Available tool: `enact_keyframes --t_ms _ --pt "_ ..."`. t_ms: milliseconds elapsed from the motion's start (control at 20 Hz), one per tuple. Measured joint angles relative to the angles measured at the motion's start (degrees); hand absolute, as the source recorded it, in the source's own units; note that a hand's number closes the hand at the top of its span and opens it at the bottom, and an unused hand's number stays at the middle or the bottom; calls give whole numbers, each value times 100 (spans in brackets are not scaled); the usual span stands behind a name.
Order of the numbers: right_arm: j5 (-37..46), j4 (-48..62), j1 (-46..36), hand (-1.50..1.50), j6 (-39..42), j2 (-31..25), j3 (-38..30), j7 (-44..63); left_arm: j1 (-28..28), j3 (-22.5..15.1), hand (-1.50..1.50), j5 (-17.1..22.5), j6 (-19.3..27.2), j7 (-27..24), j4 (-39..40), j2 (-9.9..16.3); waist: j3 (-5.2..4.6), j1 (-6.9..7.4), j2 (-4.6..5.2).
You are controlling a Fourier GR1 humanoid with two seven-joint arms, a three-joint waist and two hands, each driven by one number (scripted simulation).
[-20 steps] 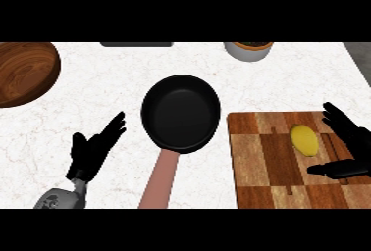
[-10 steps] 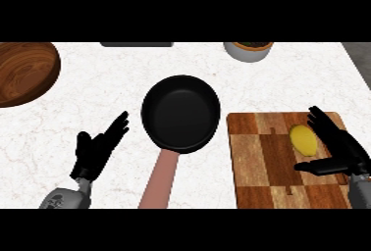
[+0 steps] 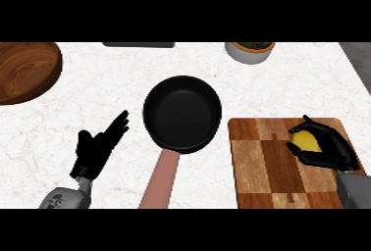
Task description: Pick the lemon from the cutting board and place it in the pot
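Lemon (image 3: 306, 142), one, in curled right hand (image 3: 330, 147) over cutting board (image 3: 272, 166).

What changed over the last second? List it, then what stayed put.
The right robot hand moved in from the right edge of the cutting board and curled round the lemon, which remains on the board. The left robot hand, pan, wooden bowl and pot stayed put.

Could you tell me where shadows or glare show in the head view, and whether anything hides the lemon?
In the head view, light is even, with no glare on the counter; the pan is matte black with no clear highlight; the right hand curls round the lemon, hiding part of it on the cutting board.
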Motion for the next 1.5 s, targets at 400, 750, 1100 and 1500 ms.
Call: enact_keyframes --t_ms 400,750,1100,1500 --pt "-56 270 -65 150 -89 216 -219 -685 79 134 0 -20 -155 -232 124 33 -1 -27 -4" --pt "174 331 -158 150 589 -26 -14 -1256 181 130 0 -93 -180 -192 -25 -58 67 -37 39" --pt "512 -472 11 150 604 -120 128 -1322 133 250 0 -199 -257 -66 -61 -111 100 -68 59" --pt "737 -2482 414 150 136 -233 156 -351 111 357 0 -215 -283 117 -146 -169 101 -110 52"
